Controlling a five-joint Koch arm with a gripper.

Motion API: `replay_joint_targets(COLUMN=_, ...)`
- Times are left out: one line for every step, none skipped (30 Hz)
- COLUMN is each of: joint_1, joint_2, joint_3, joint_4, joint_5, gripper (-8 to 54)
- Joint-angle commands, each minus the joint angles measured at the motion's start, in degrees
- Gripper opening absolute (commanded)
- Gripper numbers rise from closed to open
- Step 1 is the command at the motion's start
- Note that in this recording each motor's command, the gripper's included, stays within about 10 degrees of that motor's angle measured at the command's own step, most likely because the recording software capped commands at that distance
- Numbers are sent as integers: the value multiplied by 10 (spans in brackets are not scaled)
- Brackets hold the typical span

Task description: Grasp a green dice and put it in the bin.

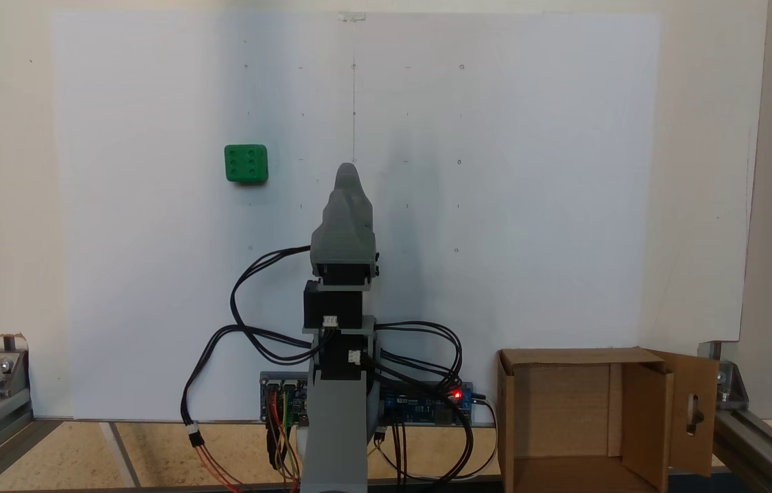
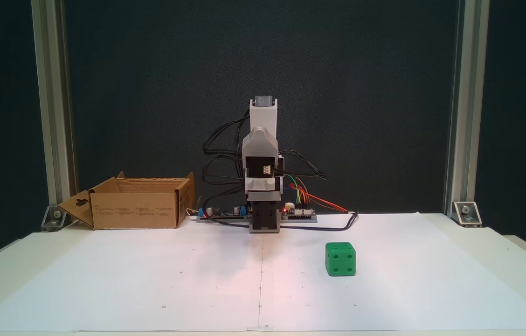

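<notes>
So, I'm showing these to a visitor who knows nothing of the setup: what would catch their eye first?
Probably the green dice, the one bright thing on the white sheet, lying apart from the arm. Next, the folded grey arm at the middle, with its tangle of black cables. Then the open cardboard bin beside its base.

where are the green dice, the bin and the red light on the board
green dice [image 1: 246, 163], a fixed view, six-pip top face
bin [image 1: 694, 411], a fixed view, flap with keyhole slot
red light [image 1: 456, 394], a fixed view, glowing dot on the board

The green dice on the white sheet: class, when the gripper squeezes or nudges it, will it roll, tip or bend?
The green dice looks like rigid plastic, so probably no bending. It rests on a flat face, so a nudge likely slides it. Its rounded corners might let it tumble.
</notes>
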Motion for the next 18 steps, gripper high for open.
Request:
replay_joint_targets(joint_1=100, joint_2=66, joint_3=27, joint_4=-100, joint_5=-13, gripper=431)
replay_joint_targets(joint_1=110, joint_2=66, joint_3=27, joint_4=-104, joint_5=-13, gripper=431)
replay_joint_targets(joint_1=110, joint_2=66, joint_3=27, joint_4=-123, joint_5=-13, gripper=431)
replay_joint_targets(joint_1=110, joint_2=66, joint_3=27, joint_4=-123, joint_5=-13, gripper=431)
replay_joint_targets(joint_1=110, joint_2=66, joint_3=27, joint_4=-123, joint_5=-13, gripper=431)
replay_joint_targets(joint_1=110, joint_2=66, joint_3=27, joint_4=-123, joint_5=-13, gripper=431)
replay_joint_targets(joint_1=110, joint_2=67, joint_3=27, joint_4=-123, joint_5=-13, gripper=431)
replay_joint_targets(joint_1=110, joint_2=66, joint_3=28, joint_4=-123, joint_5=-13, gripper=431)
replay_joint_targets(joint_1=110, joint_2=66, joint_3=27, joint_4=-123, joint_5=-13, gripper=431)
replay_joint_targets(joint_1=110, joint_2=66, joint_3=27, joint_4=-123, joint_5=-13, gripper=431)
replay_joint_targets(joint_1=110, joint_2=66, joint_3=27, joint_4=-123, joint_5=-13, gripper=431)
replay_joint_targets(joint_1=110, joint_2=66, joint_3=27, joint_4=-124, joint_5=-13, gripper=431)
replay_joint_targets(joint_1=110, joint_2=66, joint_3=27, joint_4=-123, joint_5=-13, gripper=431)
replay_joint_targets(joint_1=110, joint_2=66, joint_3=27, joint_4=-123, joint_5=-13, gripper=431)
replay_joint_targets(joint_1=110, joint_2=66, joint_3=27, joint_4=-123, joint_5=-13, gripper=431)
replay_joint_targets(joint_1=110, joint_2=66, joint_3=28, joint_4=-123, joint_5=-13, gripper=431)
replay_joint_targets(joint_1=110, joint_2=66, joint_3=27, joint_4=-123, joint_5=-13, gripper=431)
replay_joint_targets(joint_1=110, joint_2=66, joint_3=27, joint_4=-123, joint_5=-13, gripper=431)
